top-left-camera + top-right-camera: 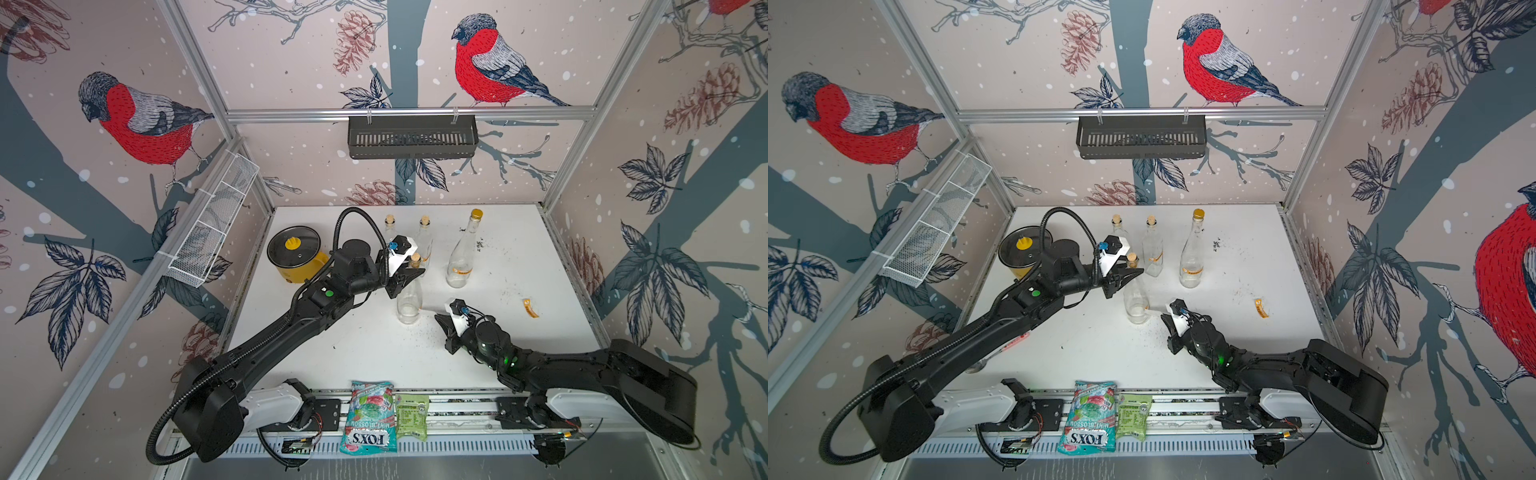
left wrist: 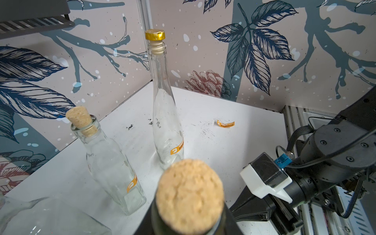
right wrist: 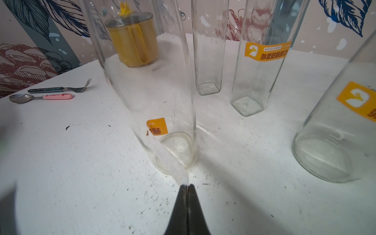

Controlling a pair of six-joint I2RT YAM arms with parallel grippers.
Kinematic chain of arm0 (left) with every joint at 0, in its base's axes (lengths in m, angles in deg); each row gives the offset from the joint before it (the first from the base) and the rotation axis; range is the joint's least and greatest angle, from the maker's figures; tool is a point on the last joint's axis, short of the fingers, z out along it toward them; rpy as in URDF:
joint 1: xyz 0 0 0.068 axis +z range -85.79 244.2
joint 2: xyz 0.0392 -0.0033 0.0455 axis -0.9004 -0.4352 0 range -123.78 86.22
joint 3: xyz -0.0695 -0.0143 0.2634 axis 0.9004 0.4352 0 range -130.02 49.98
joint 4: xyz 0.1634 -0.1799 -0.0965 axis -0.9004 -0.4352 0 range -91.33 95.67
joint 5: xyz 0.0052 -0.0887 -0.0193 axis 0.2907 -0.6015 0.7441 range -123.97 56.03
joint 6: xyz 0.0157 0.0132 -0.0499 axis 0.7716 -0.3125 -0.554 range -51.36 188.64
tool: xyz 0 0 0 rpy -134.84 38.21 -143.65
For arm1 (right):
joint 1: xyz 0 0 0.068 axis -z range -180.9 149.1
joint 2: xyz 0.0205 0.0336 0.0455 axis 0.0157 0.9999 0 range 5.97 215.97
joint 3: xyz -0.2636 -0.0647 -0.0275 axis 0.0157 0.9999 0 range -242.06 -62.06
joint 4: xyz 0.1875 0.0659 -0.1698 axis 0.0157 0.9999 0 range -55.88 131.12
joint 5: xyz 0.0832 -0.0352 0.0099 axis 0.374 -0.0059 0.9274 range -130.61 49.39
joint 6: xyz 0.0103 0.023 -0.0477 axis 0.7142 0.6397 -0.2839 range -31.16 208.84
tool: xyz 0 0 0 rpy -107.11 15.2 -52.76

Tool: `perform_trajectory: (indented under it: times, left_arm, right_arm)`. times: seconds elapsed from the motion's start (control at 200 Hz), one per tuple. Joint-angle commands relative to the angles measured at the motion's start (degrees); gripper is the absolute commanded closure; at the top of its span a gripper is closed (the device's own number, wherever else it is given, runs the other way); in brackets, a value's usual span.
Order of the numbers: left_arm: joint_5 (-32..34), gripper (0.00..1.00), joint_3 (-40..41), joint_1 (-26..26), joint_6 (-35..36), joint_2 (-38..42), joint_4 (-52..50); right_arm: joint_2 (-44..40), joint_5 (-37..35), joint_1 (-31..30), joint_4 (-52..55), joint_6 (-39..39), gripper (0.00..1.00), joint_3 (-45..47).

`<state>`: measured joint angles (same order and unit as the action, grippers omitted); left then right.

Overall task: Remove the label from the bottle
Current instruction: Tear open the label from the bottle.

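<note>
Orange label (image 3: 157, 126) with Chinese characters clings half-peeled low on your corked glass bottle (image 1: 408, 301), mid-worktop (image 1: 519, 332). Its white underside stretches to your right claw (image 3: 188, 186), pinched tight on the strip's end just beside the base. Your left claw (image 1: 411, 277) clamps the bottle's neck. The sweet bag (image 1: 368, 417) on the front rail reads FOX'S MINT BLOSSOM.

Bottles, four, mid-frame in both top views: front bottle (image 1: 408, 305), tall bottle (image 1: 460, 262), middle bottle (image 1: 426, 245), rear bottle (image 1: 390, 228). Corks (image 1: 414, 260), three; gold cap (image 1: 476, 214), one. Labels, four: front label (image 3: 157, 126), two more stuck on bottles, one loose label (image 1: 530, 308) right of centre. Pot (image 1: 296, 254), one, left of the bottles. Packets (image 1: 368, 417), two, bottom centre. Baskets (image 1: 411, 137), two, upper frame. Fork (image 3: 61, 89), one; spoon (image 3: 40, 97), one, right wrist and top right views.
</note>
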<state>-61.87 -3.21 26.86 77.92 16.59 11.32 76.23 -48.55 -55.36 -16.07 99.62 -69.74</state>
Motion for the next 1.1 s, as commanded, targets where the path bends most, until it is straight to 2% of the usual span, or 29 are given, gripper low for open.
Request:
perform_trajectory:
  times: [0.0,1.096]
  left_arm:
    - [3.3,1.0,0.4,0.1,4.3,-0.4,-7.7]
    - [3.3,1.0,0.2,0.1,4.9,-0.3,-8.4]
  right_arm:
    - [0.0,-1.0,0.0,-1.1,1.0,1.0,0.3]
    - [-0.6,-2.3,0.2,-1.1,1.4,1.0,0.8]
